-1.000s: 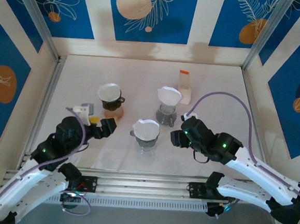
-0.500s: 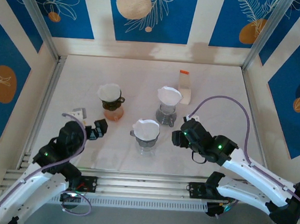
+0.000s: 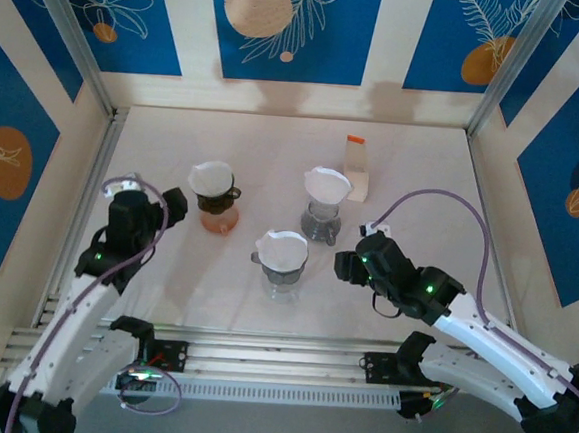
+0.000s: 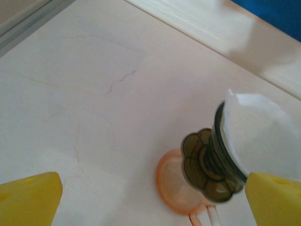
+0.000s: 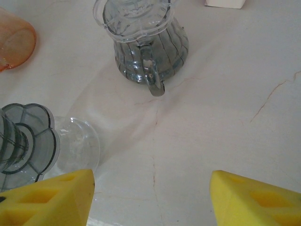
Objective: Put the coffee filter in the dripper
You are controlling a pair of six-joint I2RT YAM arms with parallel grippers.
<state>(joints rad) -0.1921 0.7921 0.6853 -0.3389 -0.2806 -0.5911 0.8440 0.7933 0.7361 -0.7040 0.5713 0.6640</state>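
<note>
Three drippers stand mid-table, each with a white coffee filter seated in it. A dark dripper (image 3: 214, 199) rests on an orange cup (image 4: 181, 183), and its filter (image 4: 263, 139) shows white in the left wrist view. A grey glass dripper (image 3: 323, 219) holds a filter (image 3: 327, 186), and a clear dripper (image 3: 281, 272) holds another filter (image 3: 283, 249). My left gripper (image 3: 175, 208) (image 4: 150, 202) is open, left of the dark dripper and apart from it. My right gripper (image 3: 343, 266) (image 5: 151, 197) is open over bare table, right of the clear dripper (image 5: 28, 141).
A white box with an orange top (image 3: 355, 172) stands behind the grey dripper (image 5: 143, 42). Low walls and metal rails (image 3: 85, 200) edge the table on the left, back and right. Bare tabletop (image 3: 422, 187) lies at the back right.
My left arm has swung leftward and farther back, away from the table's middle, and its gripper now faces the dark dripper. The right arm has barely shifted.
</note>
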